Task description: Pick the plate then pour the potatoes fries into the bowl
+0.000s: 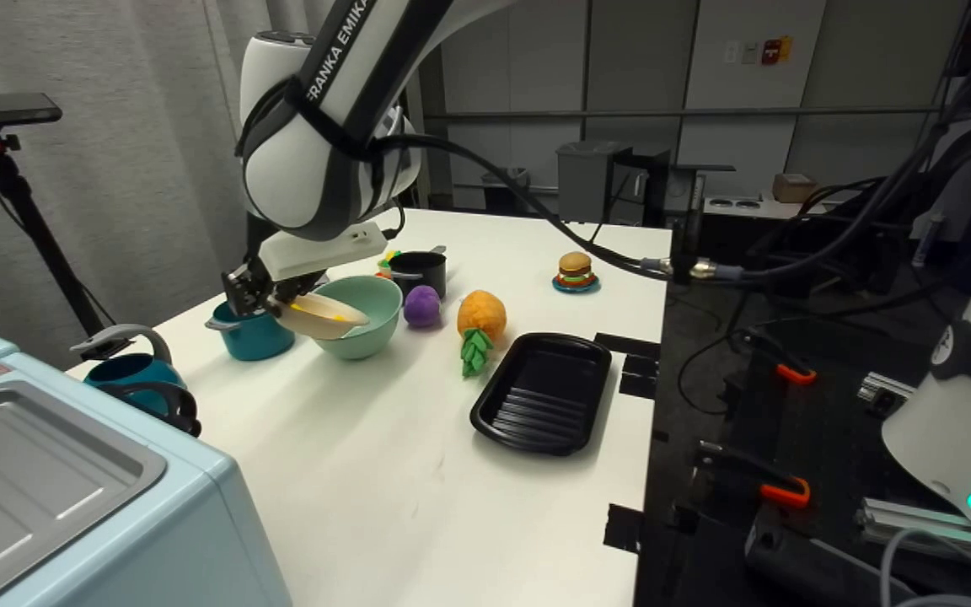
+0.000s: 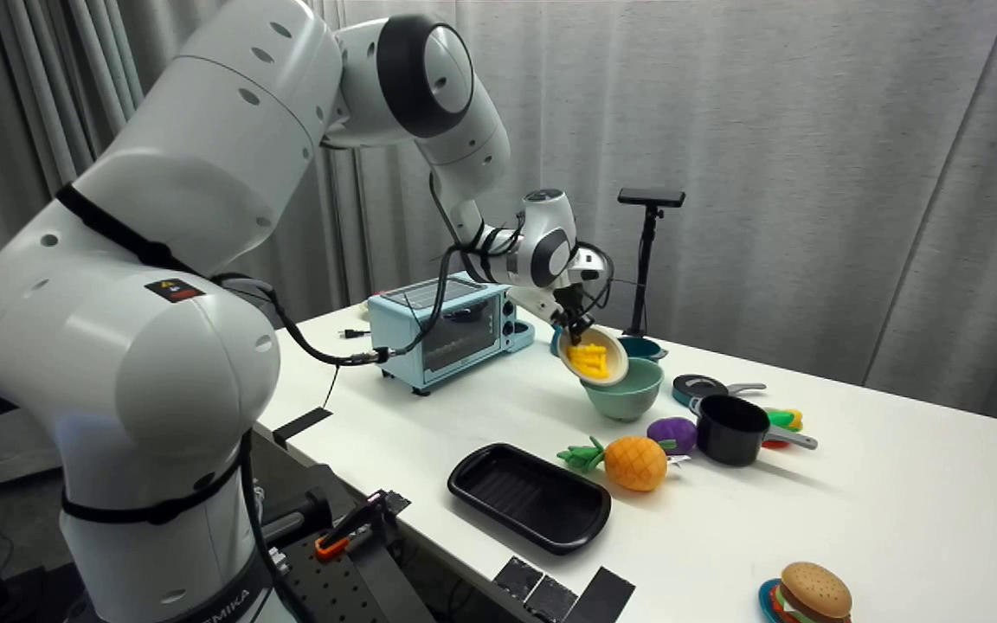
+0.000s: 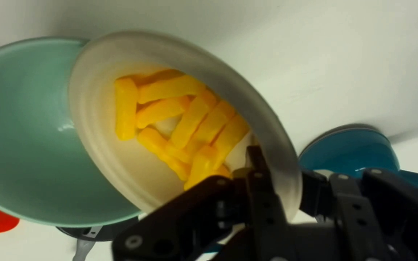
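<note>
The cream plate is tilted and held at the bowl's near side; it shows in both exterior views and in the wrist view. My gripper is shut on the plate's rim, one finger inside and one outside; it also shows in both exterior views. The yellow fries lie heaped in the plate, seen also in an exterior view. The mint-green bowl stands upright on the table. In the wrist view the plate overlaps and hides part of the bowl.
A teal pot stands beside the bowl. A purple toy, black pot and pineapple toy stand on its other side. A black ribbed tray, blue toaster oven and burger toy are farther off.
</note>
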